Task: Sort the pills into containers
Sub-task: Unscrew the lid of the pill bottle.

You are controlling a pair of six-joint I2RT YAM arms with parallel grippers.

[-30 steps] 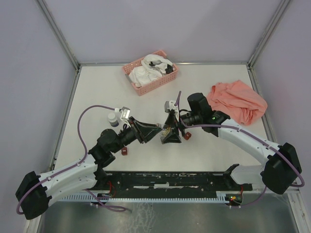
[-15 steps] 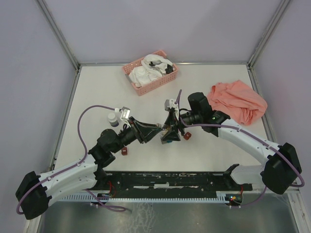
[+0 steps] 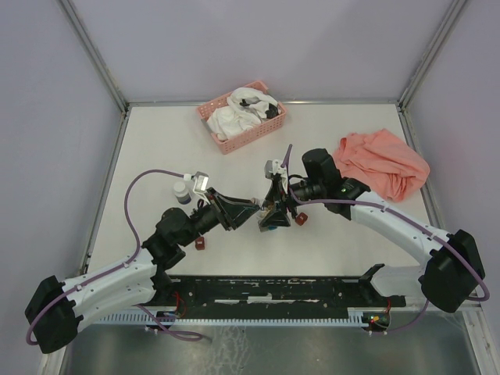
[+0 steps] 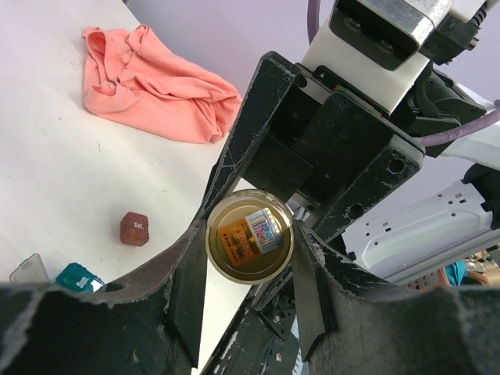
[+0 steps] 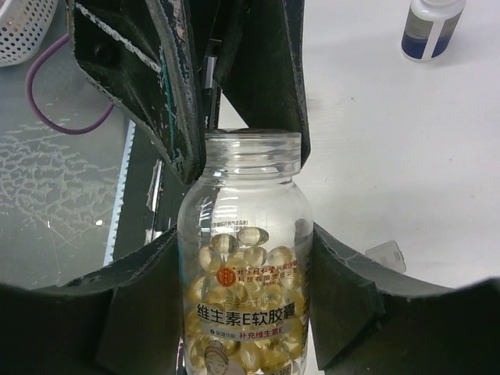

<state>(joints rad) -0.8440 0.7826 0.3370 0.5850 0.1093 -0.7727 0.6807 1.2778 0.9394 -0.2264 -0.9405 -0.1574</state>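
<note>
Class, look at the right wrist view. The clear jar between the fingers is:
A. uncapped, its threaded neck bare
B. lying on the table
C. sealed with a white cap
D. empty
A: the jar has a bare threaded neck, with golden pills inside.

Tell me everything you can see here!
jar: one, clear, uncapped, held between both hands
pills: many, yellow, inside the jar
red boxes: two, dark red, one beside each arm
teal box: one, teal, near a red box
clear bit: one, see-through, beside the teal box
bottle: one, white and dark blue, by the left arm
basket: one, pink, far side, white stuff inside
cloth: one, pink-orange, far right
table: one, white
left hand: black, at the jar's mouth
right hand: black, around the jar's body
</note>
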